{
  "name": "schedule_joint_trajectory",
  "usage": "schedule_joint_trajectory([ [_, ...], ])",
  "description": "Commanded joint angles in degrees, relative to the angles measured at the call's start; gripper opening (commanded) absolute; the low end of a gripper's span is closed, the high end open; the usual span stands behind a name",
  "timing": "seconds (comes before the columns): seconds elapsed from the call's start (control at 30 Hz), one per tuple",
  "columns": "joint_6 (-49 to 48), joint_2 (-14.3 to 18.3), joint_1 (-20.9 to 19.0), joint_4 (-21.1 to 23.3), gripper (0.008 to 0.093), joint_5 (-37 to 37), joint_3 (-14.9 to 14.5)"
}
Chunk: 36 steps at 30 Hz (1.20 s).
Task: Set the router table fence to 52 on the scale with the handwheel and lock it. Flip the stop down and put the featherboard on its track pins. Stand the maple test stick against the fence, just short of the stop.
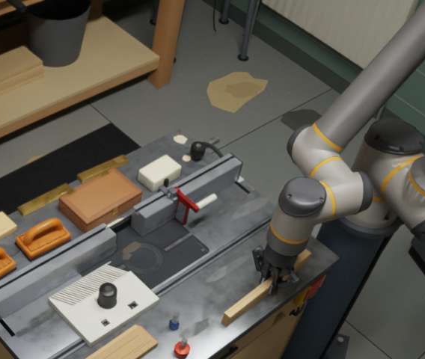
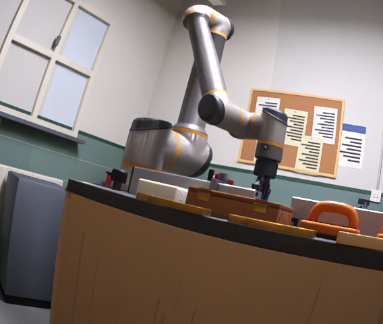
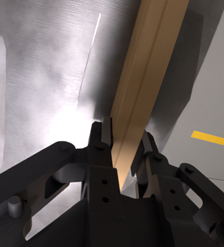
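The maple test stick lies flat near the table's front right edge, its middle hidden under my wrist. In the wrist camera the stick runs up and away from the fingers. The grey fence crosses the table, with the red flip stop hanging down on its face. The white featherboard with its black knob sits on the table in front of the fence's left half. My gripper is down over the stick and closed on it.
The table's right edge is just beside the stick's far end. A brown case, a white box, brass bars and orange push blocks lie behind the fence. Small blue and red knobs stand at the front.
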State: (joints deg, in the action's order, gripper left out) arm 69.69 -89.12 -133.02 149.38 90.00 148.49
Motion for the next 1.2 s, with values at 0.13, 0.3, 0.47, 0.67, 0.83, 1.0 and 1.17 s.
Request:
schedule_joint_trajectory([
  [0.13, -0.01, 0.01, 0.0, 0.03, 0.011, -0.01, -0.02],
  [0.3, -0.01, 0.02, 0.0, 0.03, 0.008, -0.01, -0.02],
  [0.47, -0.01, 0.02, 0.0, 0.03, 0.008, -0.01, -0.02],
  [0.67, -0.01, -0.21, 0.0, -0.25, 0.008, -0.01, -0.08],
  [0.83, -0.01, -0.79, 0.0, -0.96, 0.008, -0.01, -0.24],
  [1.0, -0.01, -1.79, 0.0, -2.2, 0.008, -0.01, -0.51],
  [1.17, -0.01, -3.15, 0.0, -3.95, 0.008, 0.0, -0.91],
])
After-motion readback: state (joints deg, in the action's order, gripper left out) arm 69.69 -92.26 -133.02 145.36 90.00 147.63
